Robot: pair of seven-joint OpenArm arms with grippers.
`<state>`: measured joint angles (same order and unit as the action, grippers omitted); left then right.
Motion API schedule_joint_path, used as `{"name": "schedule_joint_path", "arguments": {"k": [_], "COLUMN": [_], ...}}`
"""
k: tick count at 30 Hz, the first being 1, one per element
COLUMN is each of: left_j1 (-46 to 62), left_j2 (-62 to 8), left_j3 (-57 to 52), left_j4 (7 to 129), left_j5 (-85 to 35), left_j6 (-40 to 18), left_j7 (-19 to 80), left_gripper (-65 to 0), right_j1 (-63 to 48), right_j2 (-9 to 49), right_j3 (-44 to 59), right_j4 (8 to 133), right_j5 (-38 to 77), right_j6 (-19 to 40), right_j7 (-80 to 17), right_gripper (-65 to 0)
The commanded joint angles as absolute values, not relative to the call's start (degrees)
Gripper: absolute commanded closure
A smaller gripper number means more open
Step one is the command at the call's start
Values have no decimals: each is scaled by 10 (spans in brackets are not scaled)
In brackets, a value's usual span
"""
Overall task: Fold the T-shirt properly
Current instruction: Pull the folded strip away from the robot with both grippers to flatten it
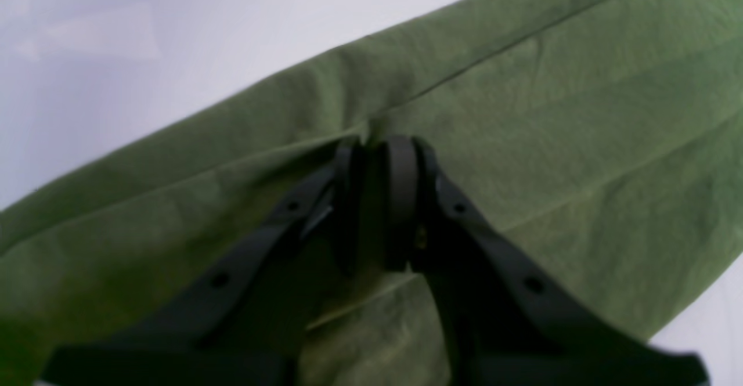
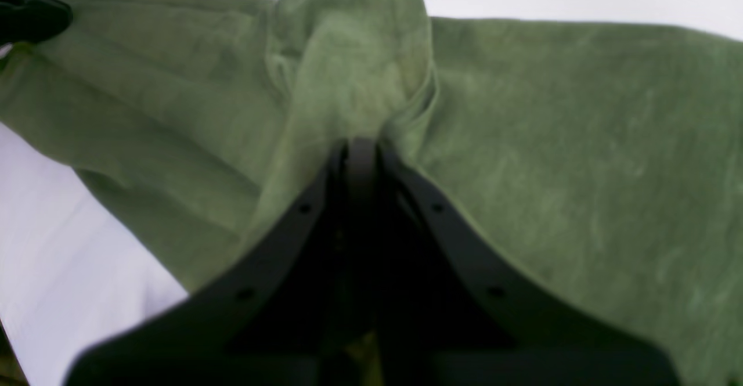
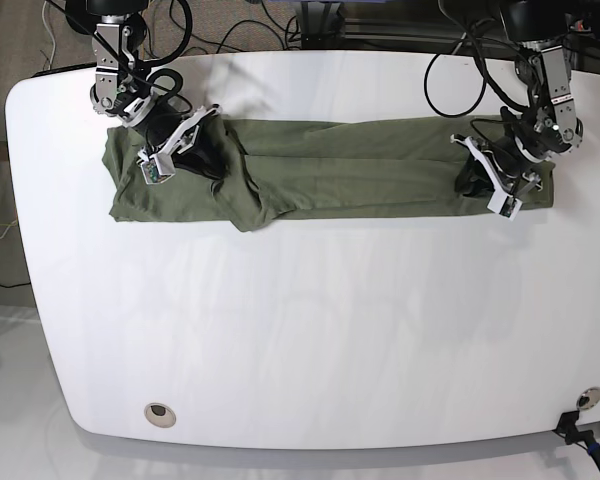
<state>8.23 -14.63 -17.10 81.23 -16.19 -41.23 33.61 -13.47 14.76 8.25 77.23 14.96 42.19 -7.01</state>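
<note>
T-shirt point(image 3: 330, 170), one only, lies as a long band across the far side of the table point(image 3: 310, 340), spanning both grippers. Left gripper point(image 1: 377, 142) and right gripper point(image 2: 360, 142) each pinch a fold, jaws closed.

My table point(image 3: 310, 340) is white, with rounded corners, and most of its top is bare. Along the far edge lies the olive-green T-shirt point(image 3: 340, 170), spread in a long band that runs from near the far left corner almost to the far right corner. It is folded lengthwise, with layered edges showing, and one bunched flap droops toward the near side left of the middle. Near the near left corner a small round fitting point(image 3: 159, 412) is set into the top. At the near right corner a small dark fitting point(image 3: 584, 398) sits by the edge.
</note>
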Motion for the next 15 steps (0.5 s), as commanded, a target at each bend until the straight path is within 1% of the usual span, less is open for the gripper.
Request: {"name": "schedule_joint_path", "arguments": {"k": [1,3,4,5,6,7,9,11,12,15], "left_j1": [80,80,80,80,80,80,83,93,102,124], "left_j2": [-159,-159,-159,-159,-159,-159,-158,-157,-157,-156], "left_j3": [-175,-175,-175,-175,-176,-177,-178,-178,-178,-179], "left_j4": [837,873,887,896,905,913,938,963,974,1007], "left_j5": [-137,-135,-135,-135,-134,-134,-134,-134,-134,-134], "left_j6": [-400,-400,-400,-400,-400,-400,-400,-400,-400,-400], "left_j7": [361,363,364,364,364,364,364,364,363,362], "left_gripper": [-65,-67,-71,-94,-141,-211,-348,-432,-457,-461], "right_j1": [-138,-138,-141,-142,-143,-145,-160,-176,-186,-219], "right_j2": [155,153,153,153,152,152,152,151,151,150], "right_j3": [86,88,92,95,95,95,95,95,95,93], "right_j4": [804,837,858,878,900,921,963,1004,1025,1076], "right_j5": [116,116,116,116,116,116,116,116,116,116], "right_j6": [400,400,400,400,395,388,371,349,338,313], "right_j7": [-111,-113,-122,-133,-145,-154,-161,-161,-161,-168], "right_gripper": [0,0,-26,-69,-103,-126,-142,-146,-146,-146]}}
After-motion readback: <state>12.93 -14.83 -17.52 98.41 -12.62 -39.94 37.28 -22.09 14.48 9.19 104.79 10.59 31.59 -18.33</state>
